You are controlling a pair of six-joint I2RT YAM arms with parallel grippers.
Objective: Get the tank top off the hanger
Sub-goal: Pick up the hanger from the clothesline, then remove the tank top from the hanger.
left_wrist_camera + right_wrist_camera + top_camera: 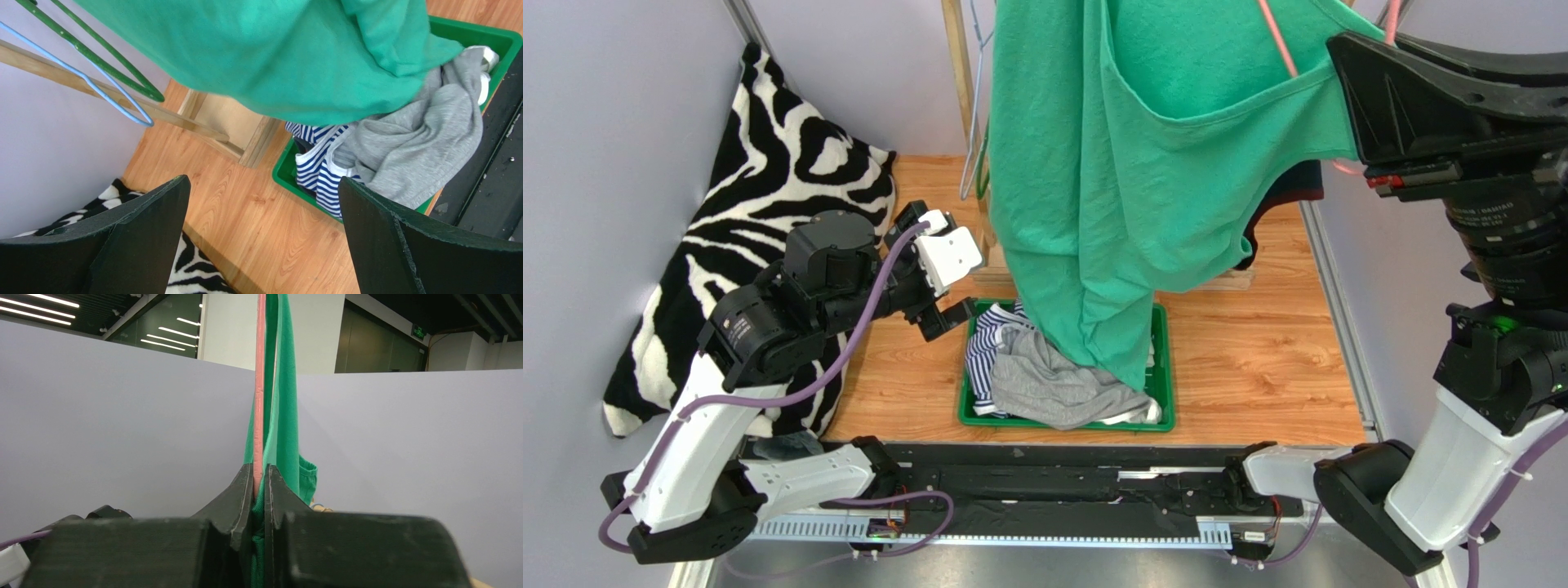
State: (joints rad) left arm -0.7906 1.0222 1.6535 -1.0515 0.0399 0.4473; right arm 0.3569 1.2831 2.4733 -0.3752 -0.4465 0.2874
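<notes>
Left pincer: low, fingers spread wide, holding nothing. The green tank top hangs at its 3 o'clock, apart from it.

Green plastic bin, rectangular, sits on the wood-grain surface at 4 o'clock from that pincer. Inside it are a crumpled grey garment and a blue-and-white striped garment. The tank top's soft, creased hem hangs over the bin; I cannot tell whether they touch.

Zebra-print cloth is draped along the wall at 9 o'clock.

Thin wire hangers, one green and one blue, hang by a wooden frame.

Right pincer: raised at 2 o'clock in the top view. Its fingers are closed on the pink hanger, with tank top fabric pinched alongside.
</notes>
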